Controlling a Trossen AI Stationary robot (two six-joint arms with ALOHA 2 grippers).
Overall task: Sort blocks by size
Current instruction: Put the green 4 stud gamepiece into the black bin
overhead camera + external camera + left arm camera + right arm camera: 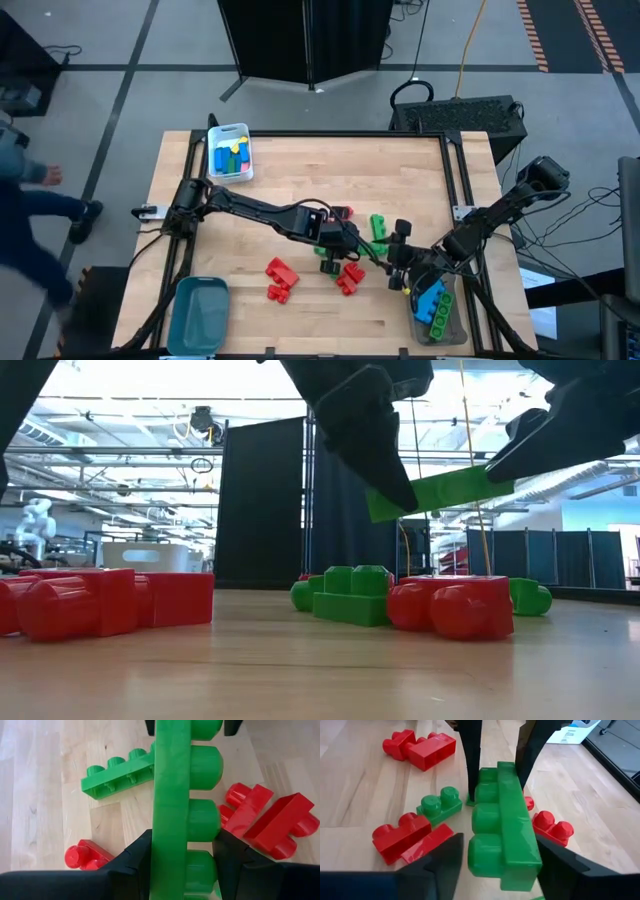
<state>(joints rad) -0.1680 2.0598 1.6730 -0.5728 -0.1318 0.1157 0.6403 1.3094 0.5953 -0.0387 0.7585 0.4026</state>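
Observation:
A long green brick [440, 490] with a row of studs is up in the air between my two grippers, near the table's middle right [375, 252]. My left gripper [182, 862] is shut on one end and my right gripper [500, 862] on the other. On the table below lie red bricks [281, 279] [349, 275], a short green brick [439, 806] and a longer green bar [117, 774], each flat on the wood. My left gripper pinches the long green brick near its left end [170, 855], one finger on the flat back and one on the studs. The fingers lie across the brick. The brick is clear of the table, on its side, slanting up toward the right in the low view. My right gripper pinches the same brick at its right end [505, 865], one finger by the studs [480, 855] and one on the flat side. The fingers lie across it, coming from the table's right. The brick hangs clear of the table.
A white bin [230, 152] with several blocks stands at the far left. A teal bin [200, 312] stands at the near left. A clear bin [438, 310] with blue and green blocks stands at the near right, under my right arm. Bare wood lies at the table's far middle.

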